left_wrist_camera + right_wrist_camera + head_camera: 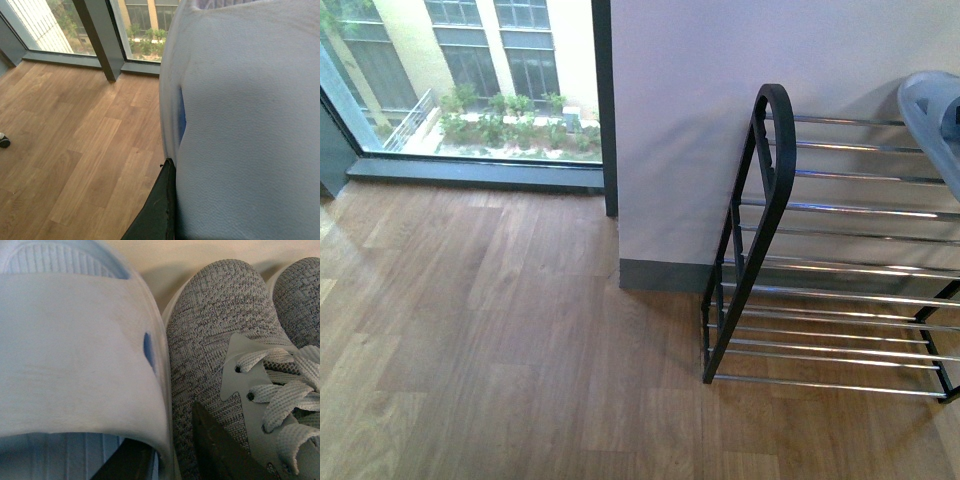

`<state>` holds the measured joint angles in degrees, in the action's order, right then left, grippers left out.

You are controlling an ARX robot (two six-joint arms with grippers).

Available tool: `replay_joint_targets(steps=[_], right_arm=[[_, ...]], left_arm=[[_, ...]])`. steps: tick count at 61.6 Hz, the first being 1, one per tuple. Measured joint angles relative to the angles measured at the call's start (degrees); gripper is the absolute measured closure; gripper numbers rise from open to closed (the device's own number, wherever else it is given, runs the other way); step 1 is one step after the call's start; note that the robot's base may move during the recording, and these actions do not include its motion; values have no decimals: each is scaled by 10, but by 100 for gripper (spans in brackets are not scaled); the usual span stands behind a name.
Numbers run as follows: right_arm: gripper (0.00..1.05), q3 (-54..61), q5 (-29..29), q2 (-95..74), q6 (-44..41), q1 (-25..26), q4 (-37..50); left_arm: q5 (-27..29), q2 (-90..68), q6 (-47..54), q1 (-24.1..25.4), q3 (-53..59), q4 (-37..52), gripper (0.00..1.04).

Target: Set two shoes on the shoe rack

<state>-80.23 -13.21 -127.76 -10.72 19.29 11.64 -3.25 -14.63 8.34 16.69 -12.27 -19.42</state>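
Observation:
The shoe rack [770, 180] stands at the right of the front view, with black side frames and chrome rods. One pale blue slipper [932, 118] pokes in over its top rods at the right edge; no gripper shows there. In the left wrist view my left gripper [171, 200] is shut on a pale blue slipper [245, 125], with one dark finger [157, 210] against the strap's edge. My right gripper [167, 455] is slightly open around the side of another pale blue slipper [75, 355]. Two grey knit sneakers [215, 330] lie right beside it, and the outer finger [215, 450] lies over the nearer one.
A white wall [720, 90] with a grey skirting stands behind the rack. A dark window post [604, 110] and a floor-level window [470, 80] lie to the left. Wood floor [500, 330] spreads in front. A small dark object [3, 141] lies on the floor.

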Motion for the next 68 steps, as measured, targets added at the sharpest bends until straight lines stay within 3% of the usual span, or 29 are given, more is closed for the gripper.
replay_joint_targets(steps=[28, 45, 68], right_arm=[[8, 115, 62, 123, 9, -18, 53], [9, 223, 122, 241, 31, -24, 98], [9, 453, 227, 508, 94, -18, 246]], left_arm=[[0, 0, 0, 0, 0, 0, 102], [0, 0, 0, 0, 0, 0, 102], [0, 0, 0, 0, 0, 0, 102]])
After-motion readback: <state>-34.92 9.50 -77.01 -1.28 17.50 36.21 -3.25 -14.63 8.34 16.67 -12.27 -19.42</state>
